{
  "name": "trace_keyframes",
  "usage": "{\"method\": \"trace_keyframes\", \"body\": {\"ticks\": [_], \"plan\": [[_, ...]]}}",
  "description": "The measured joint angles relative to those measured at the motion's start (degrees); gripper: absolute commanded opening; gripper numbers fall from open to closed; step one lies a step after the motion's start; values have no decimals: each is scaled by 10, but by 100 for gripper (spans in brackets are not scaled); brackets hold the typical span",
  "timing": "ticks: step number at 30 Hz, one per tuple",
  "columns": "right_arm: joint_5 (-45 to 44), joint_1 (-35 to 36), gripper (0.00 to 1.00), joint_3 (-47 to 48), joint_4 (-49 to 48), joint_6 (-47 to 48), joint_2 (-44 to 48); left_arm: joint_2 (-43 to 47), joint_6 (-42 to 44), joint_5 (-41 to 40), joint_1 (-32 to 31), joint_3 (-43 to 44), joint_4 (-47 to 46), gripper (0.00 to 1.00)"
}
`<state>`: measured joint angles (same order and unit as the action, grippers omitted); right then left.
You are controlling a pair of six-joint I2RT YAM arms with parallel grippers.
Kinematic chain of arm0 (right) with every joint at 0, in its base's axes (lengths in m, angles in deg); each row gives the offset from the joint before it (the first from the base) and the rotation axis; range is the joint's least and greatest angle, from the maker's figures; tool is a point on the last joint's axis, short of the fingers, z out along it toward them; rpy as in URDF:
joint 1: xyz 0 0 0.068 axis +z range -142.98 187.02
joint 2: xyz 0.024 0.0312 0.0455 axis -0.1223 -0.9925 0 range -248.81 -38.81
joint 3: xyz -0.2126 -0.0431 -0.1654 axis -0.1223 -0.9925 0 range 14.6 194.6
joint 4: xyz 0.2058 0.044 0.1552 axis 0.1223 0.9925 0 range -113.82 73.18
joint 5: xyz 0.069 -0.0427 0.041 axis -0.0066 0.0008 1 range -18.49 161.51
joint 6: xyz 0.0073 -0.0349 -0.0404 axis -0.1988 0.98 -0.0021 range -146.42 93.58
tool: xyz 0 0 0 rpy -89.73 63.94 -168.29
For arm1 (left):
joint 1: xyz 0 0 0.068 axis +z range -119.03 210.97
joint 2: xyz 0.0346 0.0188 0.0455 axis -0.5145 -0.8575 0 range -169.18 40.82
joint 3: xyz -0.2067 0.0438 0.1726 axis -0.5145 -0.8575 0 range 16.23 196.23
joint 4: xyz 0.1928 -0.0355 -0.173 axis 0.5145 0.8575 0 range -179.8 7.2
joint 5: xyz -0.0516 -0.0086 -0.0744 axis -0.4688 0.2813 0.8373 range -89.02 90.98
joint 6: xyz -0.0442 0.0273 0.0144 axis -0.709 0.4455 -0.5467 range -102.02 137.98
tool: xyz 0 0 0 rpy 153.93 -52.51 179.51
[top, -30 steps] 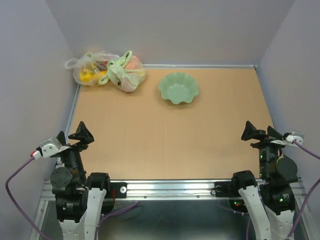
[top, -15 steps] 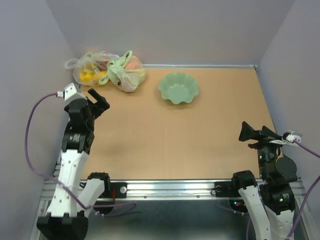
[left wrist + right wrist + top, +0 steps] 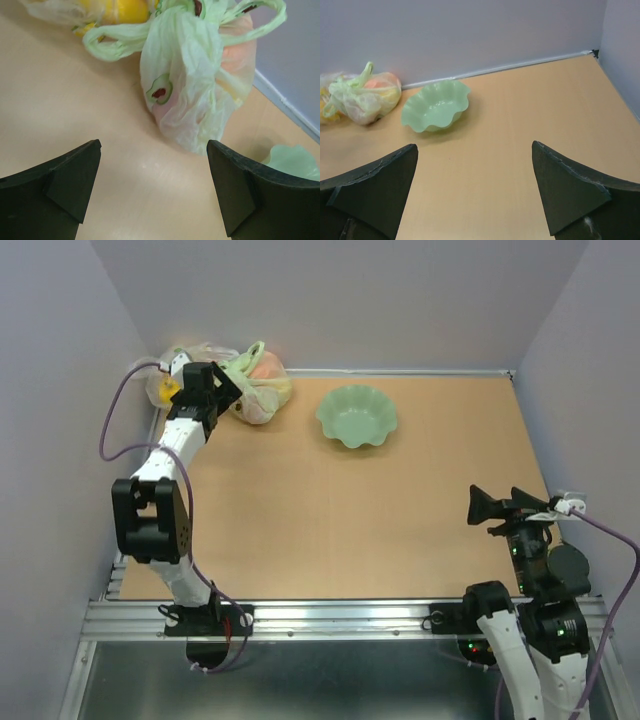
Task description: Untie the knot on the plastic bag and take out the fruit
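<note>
left gripper (image 3: 153,144) gapes wide just short of plastic bag (image 3: 185,90), holding nothing; right gripper (image 3: 495,502) also wide, empty, well apart from it.

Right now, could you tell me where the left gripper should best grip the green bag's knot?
Probably pinch the handle loop trailing left of the knot in the left wrist view, near the knot. It lies free of the bulging plastic bag, so the open left gripper can come in from the near side.
</note>
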<state>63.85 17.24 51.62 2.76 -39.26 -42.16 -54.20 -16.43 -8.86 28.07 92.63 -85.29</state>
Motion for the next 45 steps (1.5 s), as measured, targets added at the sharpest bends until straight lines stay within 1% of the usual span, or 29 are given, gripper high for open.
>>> {"method": "trace_keyframes", "body": {"ticks": [1,3,5,6,8,9,10,11,12,13,18,19,21,25,28,33,37,39,42,45], "plan": [[9,0,100,0,0,6,-8,-16,-1,-1,0,12,-3,99],[24,0,100,0,0,10,-23,-87,-4,-4,0,85,-7,99],[33,0,100,0,0,12,-36,-136,-5,-8,0,131,-19,99],[37,0,100,0,0,13,-47,-170,-5,-12,0,167,-25,97],[41,0,100,0,1,13,-63,-212,-5,-17,0,206,-29,88],[43,0,100,0,1,13,-72,-234,-6,-19,0,223,-30,81],[43,0,100,1,1,13,-78,-252,-6,-19,0,238,-30,70],[45,0,100,1,0,13,-86,-266,-9,-19,0,247,-31,45],[47,0,100,1,1,13,-95,-272,-8,-18,0,249,-31,29],[48,0,100,1,0,13,-101,-279,-8,-16,0,249,-28,1],[63,0,100,2,1,18,-143,-265,0,-7,-4,226,-30,0],[69,0,100,4,1,20,-153,-257,3,-6,-5,214,-29,0],[85,0,100,14,0,28,-183,-212,20,-5,-9,157,-32,0],[118,0,100,35,0,39,-235,-73,54,-9,-32,36,-8,0],[144,0,100,64,1,41,-277,27,69,-14,-60,-27,8,0],[205,0,100,126,-12,30,-363,189,88,-19,-120,-118,79,0],[248,0,100,139,-23,10,-403,270,117,-16,-174,-137,141,0],[261,0,100,139,-24,3,-410,295,130,0,-201,-137,160,0],[266,0,100,139,-28,-5,-409,312,153,41,-252,-130,185,0],[266,0,100,139,-31,-8,-406,305,173,82,-313,-112,202,0]]}}
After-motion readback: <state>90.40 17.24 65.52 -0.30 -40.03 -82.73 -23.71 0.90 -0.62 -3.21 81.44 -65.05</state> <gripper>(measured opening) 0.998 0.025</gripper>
